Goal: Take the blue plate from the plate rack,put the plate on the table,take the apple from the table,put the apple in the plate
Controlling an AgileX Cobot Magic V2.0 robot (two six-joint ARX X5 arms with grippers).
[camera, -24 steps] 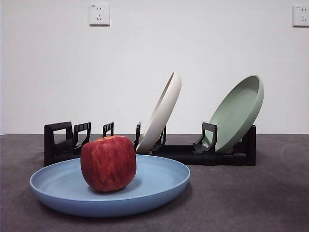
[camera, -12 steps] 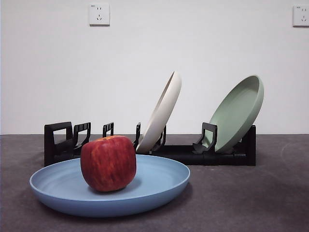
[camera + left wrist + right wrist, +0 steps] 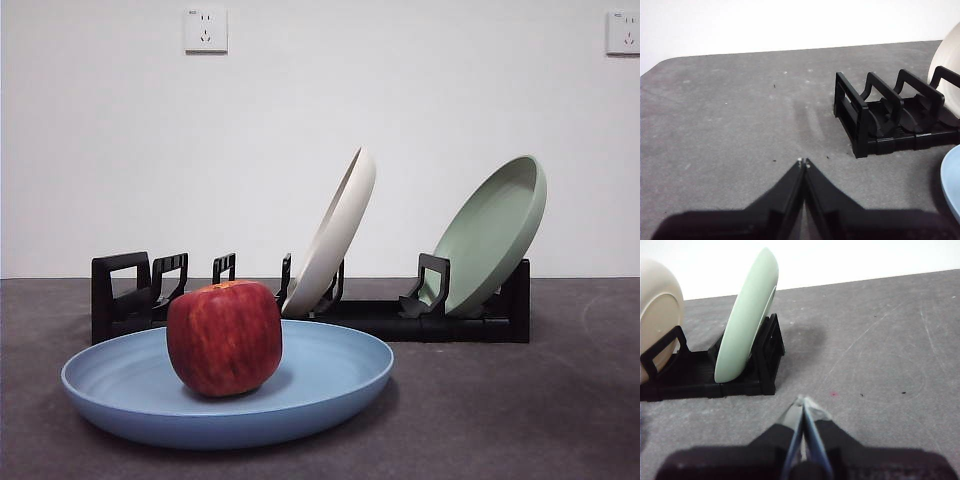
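Observation:
The blue plate (image 3: 330, 375) lies flat on the dark grey table (image 3: 520, 420) in front of the plate rack (image 3: 400, 318). The red apple (image 3: 224, 337) sits upright in the plate, near its middle. The plate's rim also shows at the edge of the left wrist view (image 3: 952, 180). My left gripper (image 3: 803, 163) is shut and empty, above bare table beside the rack's handle end (image 3: 880, 117). My right gripper (image 3: 802, 401) is shut and empty, above bare table near the rack's other end (image 3: 740, 375). Neither arm shows in the front view.
A cream-white plate (image 3: 335, 232) and a sage-green plate (image 3: 492, 232) lean in the rack; both also show in the right wrist view, cream (image 3: 657, 310) and green (image 3: 747, 310). A white wall with two sockets stands behind.

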